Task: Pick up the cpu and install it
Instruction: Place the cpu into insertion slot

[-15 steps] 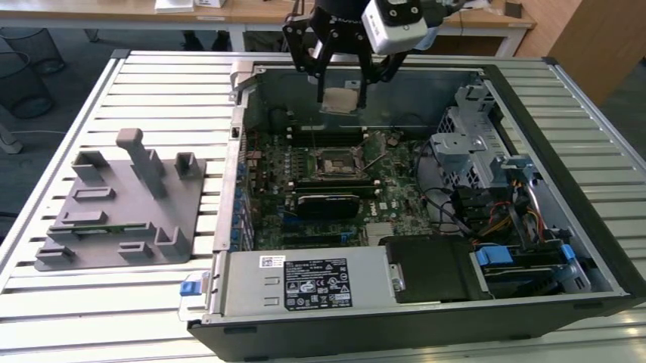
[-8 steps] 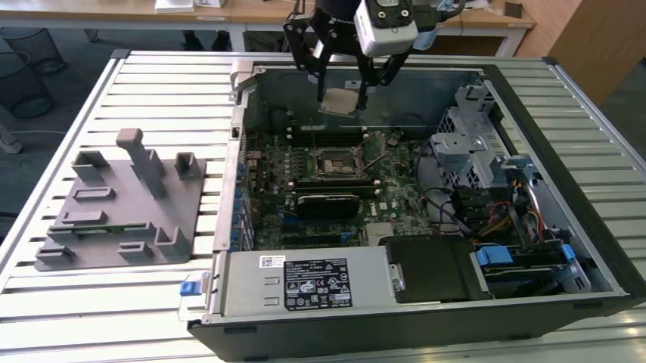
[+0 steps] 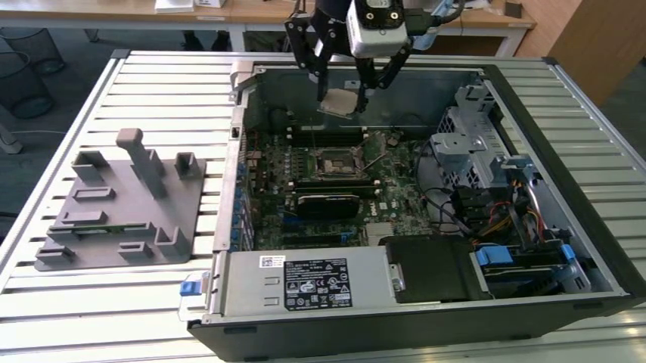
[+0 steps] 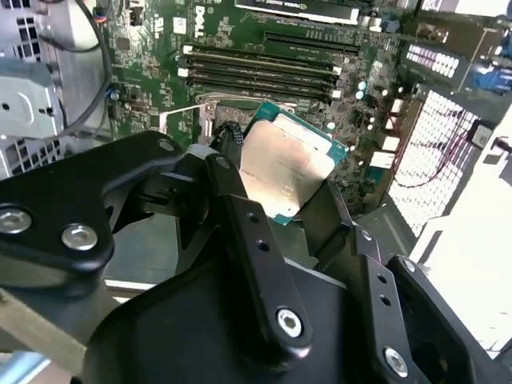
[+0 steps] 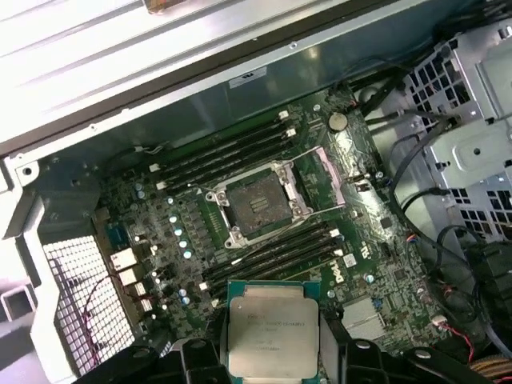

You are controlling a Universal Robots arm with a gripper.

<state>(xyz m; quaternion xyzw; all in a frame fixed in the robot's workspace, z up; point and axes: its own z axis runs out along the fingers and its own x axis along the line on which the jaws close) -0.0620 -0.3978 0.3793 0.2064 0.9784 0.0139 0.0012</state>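
Gripper (image 3: 341,97) fingers (image 4: 246,232) pinching cpu (image 3: 338,102) by edges, upper centre of exterior view, well apart from motherboard socket (image 3: 331,164) mid-frame. Risks: cpu looks tilted, so it may slip or seat skewed and bend pins.

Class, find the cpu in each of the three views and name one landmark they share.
Exterior view: cpu held in the pincer, above the motherboard.
Second wrist view: cpu tilted between the pincer's black fingers.
First wrist view: cpu between the fingers, beside the memory slots.
Shared landmark: the memory slots.
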